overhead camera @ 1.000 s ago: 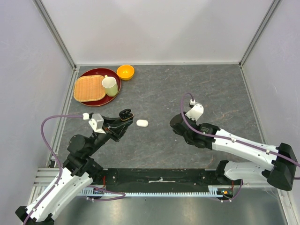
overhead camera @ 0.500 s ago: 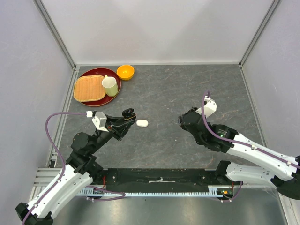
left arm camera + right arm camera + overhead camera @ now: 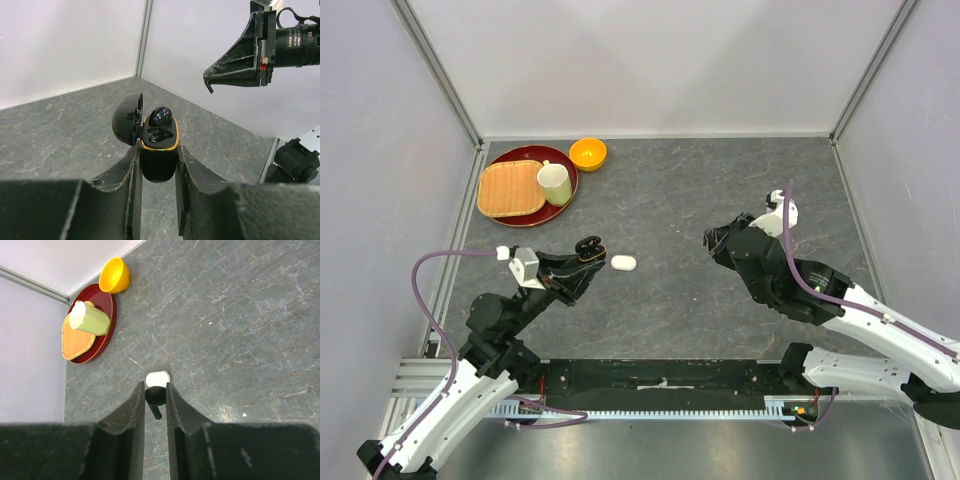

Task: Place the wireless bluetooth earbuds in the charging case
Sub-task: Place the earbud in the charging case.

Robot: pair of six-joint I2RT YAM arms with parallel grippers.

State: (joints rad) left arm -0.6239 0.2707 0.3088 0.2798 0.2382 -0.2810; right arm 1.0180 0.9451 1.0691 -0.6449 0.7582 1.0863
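Earbud number one, a glossy black bud [image 3: 161, 116], sits in the black charging case [image 3: 159, 167]. We see the left end effector [image 3: 158, 155] clamped on the body of that case. It holds the case upright above the tabletop [image 3: 60, 130], with the lid [image 3: 127, 117] swung open to the left.

The right end effector [image 3: 155, 390] is closed to a narrow gap on a second black earbud [image 3: 155, 397], whose stem pokes out between the fingers. From above, we find it over the right half of the tabletop, well apart from the left one.

A white case [image 3: 623, 262] lies on the tabletop just beside the left end effector. At the far left, a red tray [image 3: 532, 218] carries a woven mat [image 3: 510, 188] and a green cup [image 3: 555, 183]. An orange bowl [image 3: 587, 153] sits just beside the tray.
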